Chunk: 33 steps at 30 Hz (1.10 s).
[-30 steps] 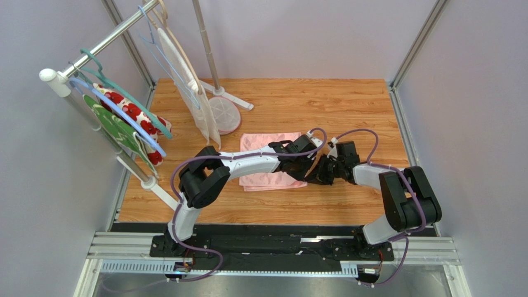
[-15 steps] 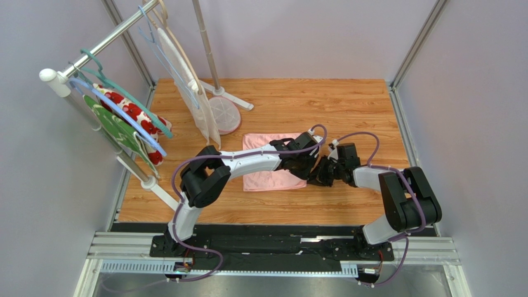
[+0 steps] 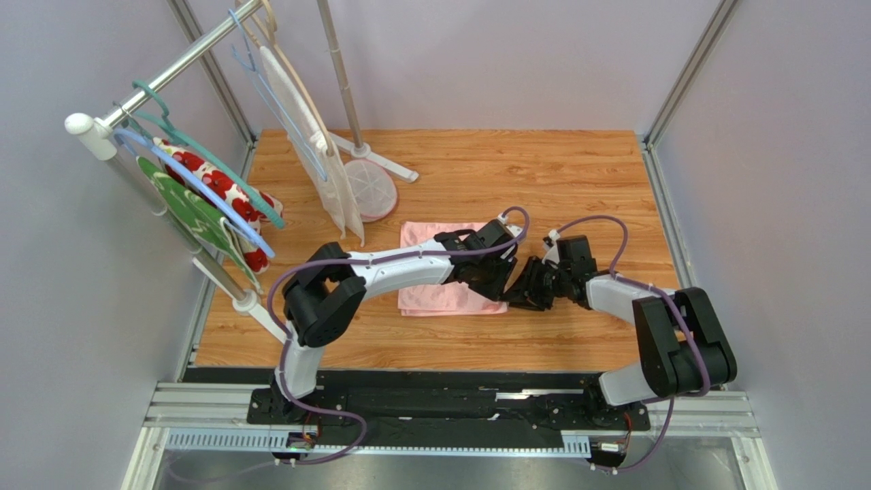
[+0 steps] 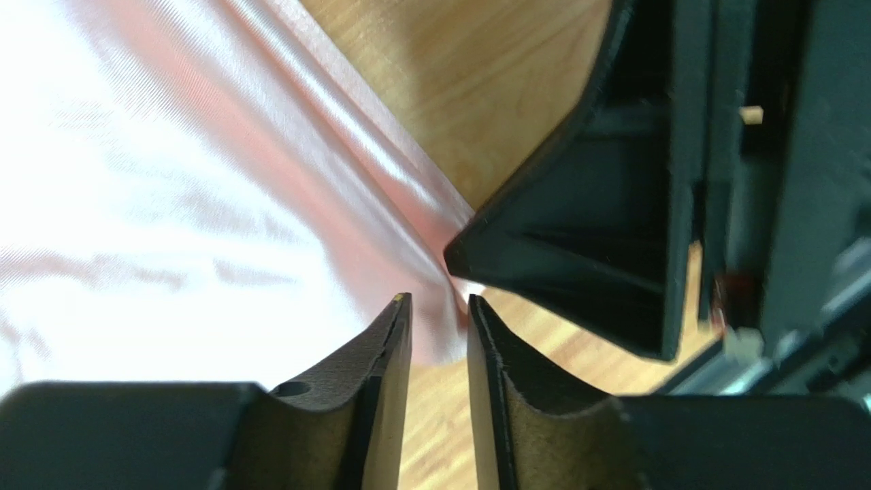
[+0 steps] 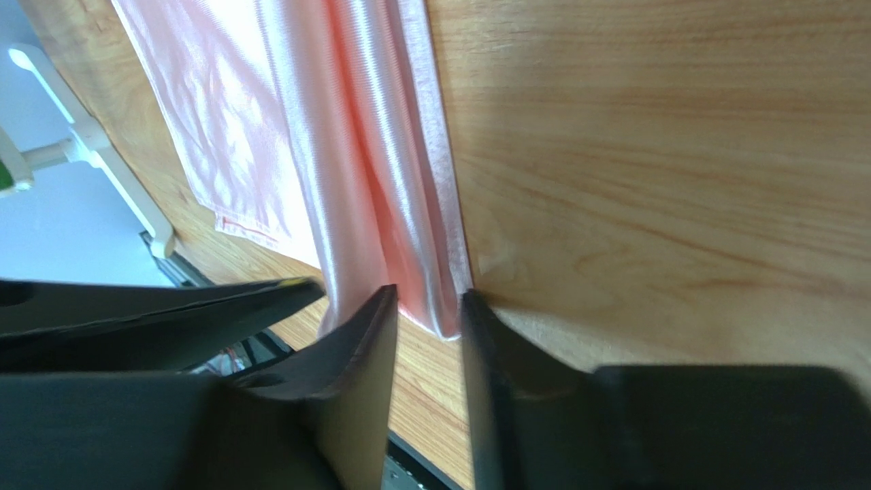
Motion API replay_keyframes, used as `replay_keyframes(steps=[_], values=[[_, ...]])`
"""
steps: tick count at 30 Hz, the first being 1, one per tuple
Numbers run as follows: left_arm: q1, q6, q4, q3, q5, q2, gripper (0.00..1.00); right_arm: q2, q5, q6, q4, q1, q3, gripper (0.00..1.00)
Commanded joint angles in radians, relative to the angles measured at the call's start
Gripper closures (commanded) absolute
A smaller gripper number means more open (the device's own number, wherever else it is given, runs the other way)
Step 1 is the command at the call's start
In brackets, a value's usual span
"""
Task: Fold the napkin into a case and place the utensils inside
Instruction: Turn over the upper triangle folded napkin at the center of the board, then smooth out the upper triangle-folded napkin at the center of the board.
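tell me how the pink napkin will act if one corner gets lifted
The napkin likely flops and drapes: it lies in soft ridges along its edge. Its sheen suggests slippery fabric that may slide from a pinch. Thin layers probably weigh little and could unfold.

My counter (image 3: 572, 174) is pale wood. The folded pink napkin (image 3: 440, 299) lies flat on it, and a round white base (image 3: 370, 191) stands just beyond the napkin's far left corner.

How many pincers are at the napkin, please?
2: the left pincer and the right pincer, both slightly open at the right edge of the napkin, tips close together. Neither is hidden.
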State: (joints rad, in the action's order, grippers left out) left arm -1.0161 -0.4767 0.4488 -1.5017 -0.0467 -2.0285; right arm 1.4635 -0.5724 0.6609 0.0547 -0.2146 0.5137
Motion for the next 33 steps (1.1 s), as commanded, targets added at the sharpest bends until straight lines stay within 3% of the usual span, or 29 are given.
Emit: replay_keyframes(steps=[1, 8, 10, 13, 16, 21, 25, 33], values=[[0.019, 0.0, 0.007, 0.03, -0.018, 0.206, 0.61, -0.103, 0.077, -0.087, 0.14, 0.001, 0.074, 0.62], [0.137, -0.029, -0.038, 0.096, -0.173, 0.321, 0.63, -0.221, 0.167, -0.179, 0.344, 0.001, 0.164, 0.46], [0.155, -0.039, -0.062, 0.11, -0.191, 0.312, 0.76, -0.221, 0.114, -0.188, 0.335, 0.001, 0.174, 0.45], [0.203, -0.06, -0.099, 0.092, -0.252, 0.254, 0.87, -0.166, 0.028, -0.178, 0.287, -0.026, 0.209, 0.53], [0.244, -0.066, -0.125, 0.012, -0.332, 0.142, 0.93, -0.097, -0.023, -0.159, 0.248, -0.058, 0.247, 0.67], [0.266, -0.054, -0.119, -0.173, -0.367, -0.031, 0.97, -0.005, -0.061, -0.159, 0.223, -0.094, 0.292, 0.81], [0.272, -0.065, -0.117, -0.244, -0.366, -0.143, 0.98, 0.053, -0.081, -0.164, 0.218, -0.104, 0.286, 0.83], [0.283, -0.089, -0.162, -0.229, -0.361, -0.168, 0.98, 0.104, -0.058, -0.202, 0.263, -0.101, 0.273, 0.87]])
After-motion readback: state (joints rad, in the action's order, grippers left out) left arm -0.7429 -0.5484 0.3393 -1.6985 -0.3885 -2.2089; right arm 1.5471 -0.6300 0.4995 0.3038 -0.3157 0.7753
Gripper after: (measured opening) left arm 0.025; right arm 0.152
